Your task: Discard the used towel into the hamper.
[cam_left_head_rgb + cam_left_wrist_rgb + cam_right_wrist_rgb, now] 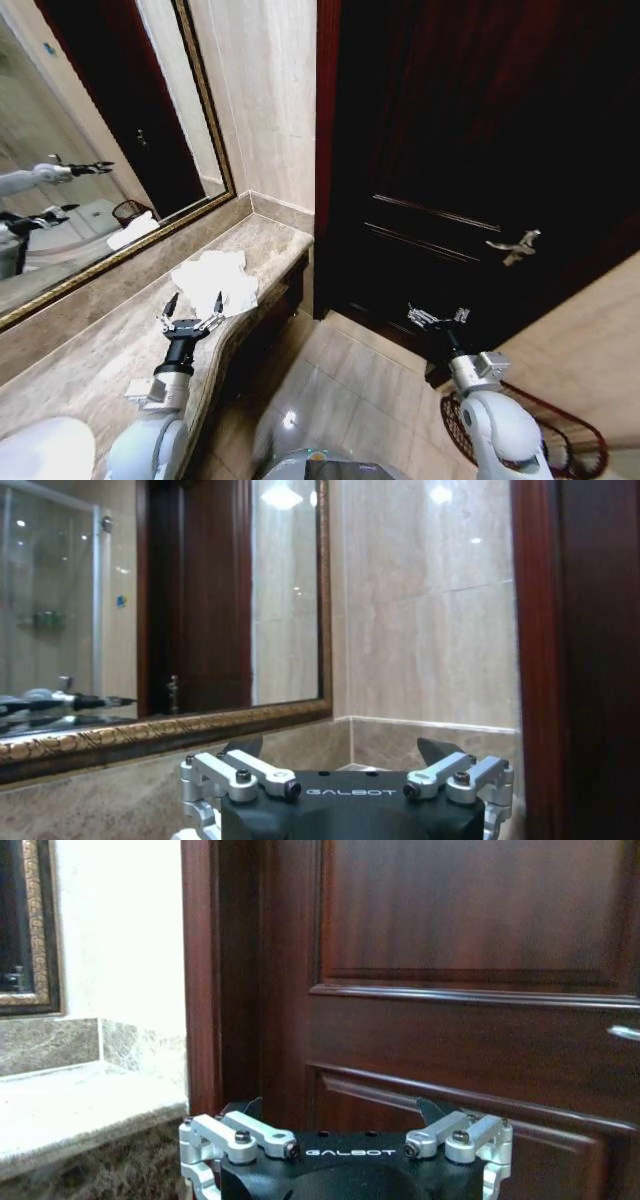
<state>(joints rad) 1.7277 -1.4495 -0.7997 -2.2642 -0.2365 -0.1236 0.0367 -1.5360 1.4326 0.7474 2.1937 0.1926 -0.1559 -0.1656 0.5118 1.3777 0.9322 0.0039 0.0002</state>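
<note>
Both grippers' jaws wide and empty, left gripper just short of the towel.

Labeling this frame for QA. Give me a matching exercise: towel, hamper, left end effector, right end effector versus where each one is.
Things:
1. towel
2. hamper
3. left end effector
4. right end effector

Places:
A. on the floor at the robot's right, below the door
B. open, above the marble counter just short of the white cloth
C. crumpled on the counter near the mirror
D. open, in front of the dark wooden door, over the floor

Pairs: 1-C, 2-A, 3-B, 4-D
</note>
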